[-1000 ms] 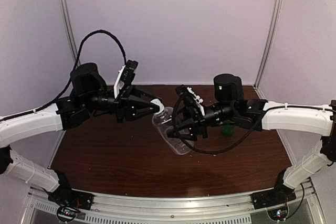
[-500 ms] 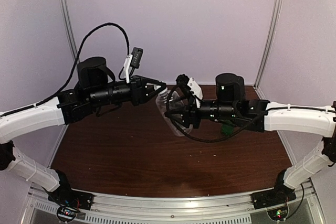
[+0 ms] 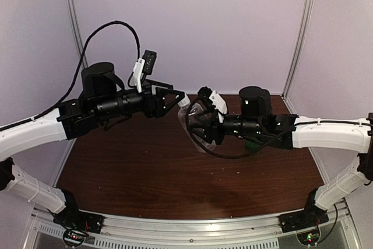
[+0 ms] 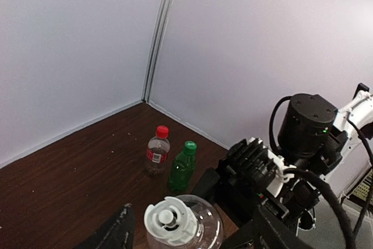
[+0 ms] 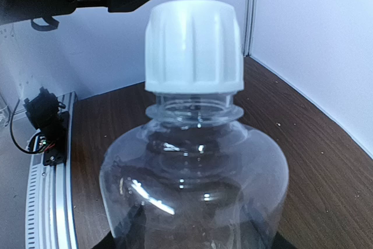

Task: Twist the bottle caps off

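Observation:
My right gripper [image 3: 201, 127] is shut on the clear bottle [image 3: 195, 122] and holds it tilted above the table, neck toward the left arm. Its white cap [image 3: 184, 102] sits on the neck. My left gripper [image 3: 178, 98] is open. In the left wrist view its fingers [image 4: 118, 232] stand on either side of the white cap [image 4: 171, 221], apart from it. The right wrist view shows the clear bottle [image 5: 195, 185] and white cap [image 5: 193, 45] close up. On the table stand a green bottle [image 4: 182, 170] with a green cap [image 4: 190, 147] and a red-labelled bottle [image 4: 156, 154] with a red cap [image 4: 162, 131].
The brown table [image 3: 134, 173] is walled by pale panels at the back and sides, meeting in a corner post [image 4: 158, 33]. The two standing bottles are near the back right corner, behind my right arm [image 3: 315, 132].
My left gripper, shut on the white cap a second ago, has opened and let it go. Both arms swung the bottle back a little before that.

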